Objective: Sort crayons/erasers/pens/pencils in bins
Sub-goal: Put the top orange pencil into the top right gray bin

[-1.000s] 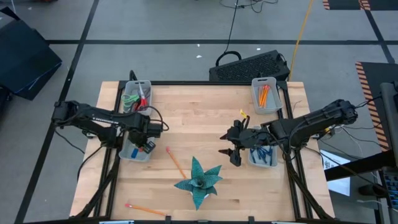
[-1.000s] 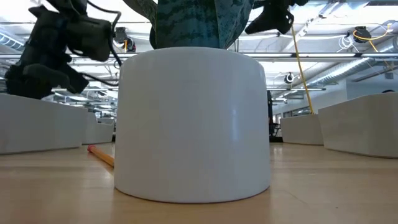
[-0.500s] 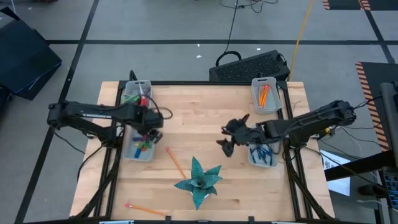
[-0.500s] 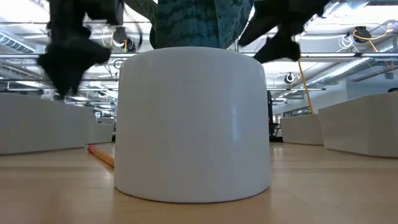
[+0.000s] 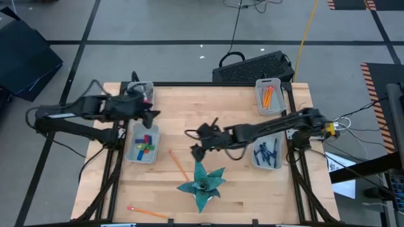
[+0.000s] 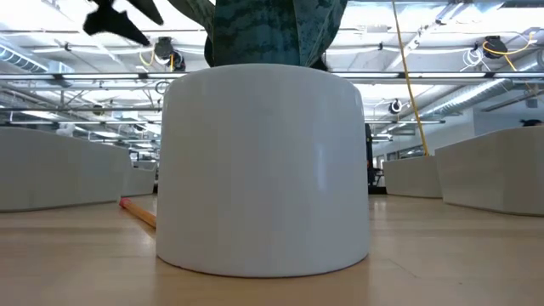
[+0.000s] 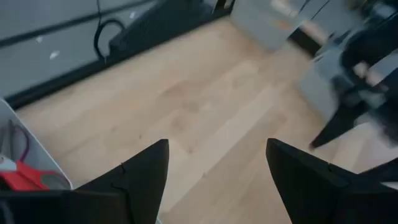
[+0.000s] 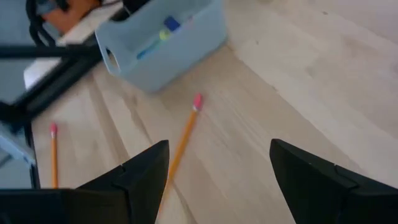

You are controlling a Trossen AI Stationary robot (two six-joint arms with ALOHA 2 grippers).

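Four bins (image 5: 140,144), two loose pencils (image 5: 177,164).

1. I'm looking into a lab or workshop hall: the wooden bench (image 5: 189,113) sits on a black metal frame over a grey floor (image 5: 164,25) marked with dark tape lines.
2. Cables (image 5: 235,25) trail loose across that floor, one of them yellow (image 5: 306,28).
3. Level across the bench I see an open ceiling with exposed ducts (image 6: 476,93), pipes and strip lights.

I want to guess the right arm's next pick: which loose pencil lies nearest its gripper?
The pencil lying diagonally mid-table, just beside the plant, is nearest the right gripper. The other loose pencil lies far off near the table's front edge.
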